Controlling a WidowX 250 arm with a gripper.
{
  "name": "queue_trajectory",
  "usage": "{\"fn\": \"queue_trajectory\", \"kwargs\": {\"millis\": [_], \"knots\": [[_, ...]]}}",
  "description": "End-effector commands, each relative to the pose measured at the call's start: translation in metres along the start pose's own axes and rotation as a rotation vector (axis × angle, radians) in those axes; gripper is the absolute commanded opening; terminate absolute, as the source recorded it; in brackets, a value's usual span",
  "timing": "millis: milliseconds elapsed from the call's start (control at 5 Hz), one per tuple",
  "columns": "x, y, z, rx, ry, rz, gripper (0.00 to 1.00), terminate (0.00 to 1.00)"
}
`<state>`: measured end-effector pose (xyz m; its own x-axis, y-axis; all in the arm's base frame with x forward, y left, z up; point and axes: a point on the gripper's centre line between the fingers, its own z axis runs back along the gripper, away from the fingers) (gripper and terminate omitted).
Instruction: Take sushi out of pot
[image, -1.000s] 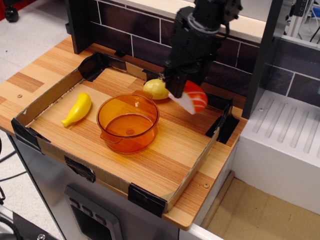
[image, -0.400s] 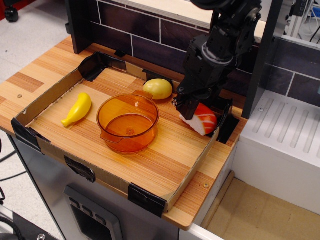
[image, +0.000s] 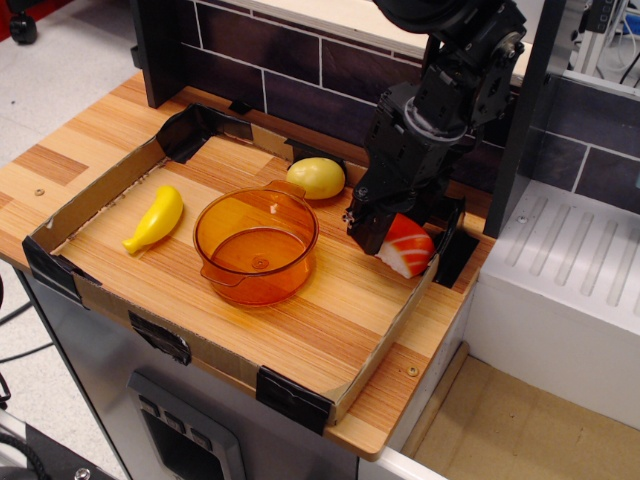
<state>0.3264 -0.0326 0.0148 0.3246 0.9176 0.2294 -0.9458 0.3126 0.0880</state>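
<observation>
One sushi (image: 405, 246), one pot (image: 256, 245), one lemon (image: 315, 178), one banana (image: 156, 218).

I am working in a laboratory mock-up of a kitchen: a wooden counter (image: 90, 140) edged with a taped cardboard rim (image: 85, 205), a dark tiled backsplash (image: 260, 50), a white moulded drainboard (image: 570, 250), and plastic toy foods, a banana (image: 155, 219) and lemon (image: 315, 177), above bare flooring (image: 60, 50).
</observation>
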Motion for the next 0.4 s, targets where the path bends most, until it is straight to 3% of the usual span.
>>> {"fn": "queue_trajectory", "kwargs": {"millis": [0,200], "knots": [[0.022,-0.002,0.071,-0.182,-0.053,0.145,1.00,0.00],[0.034,0.003,0.105,-0.226,-0.031,0.190,1.00,1.00]]}}
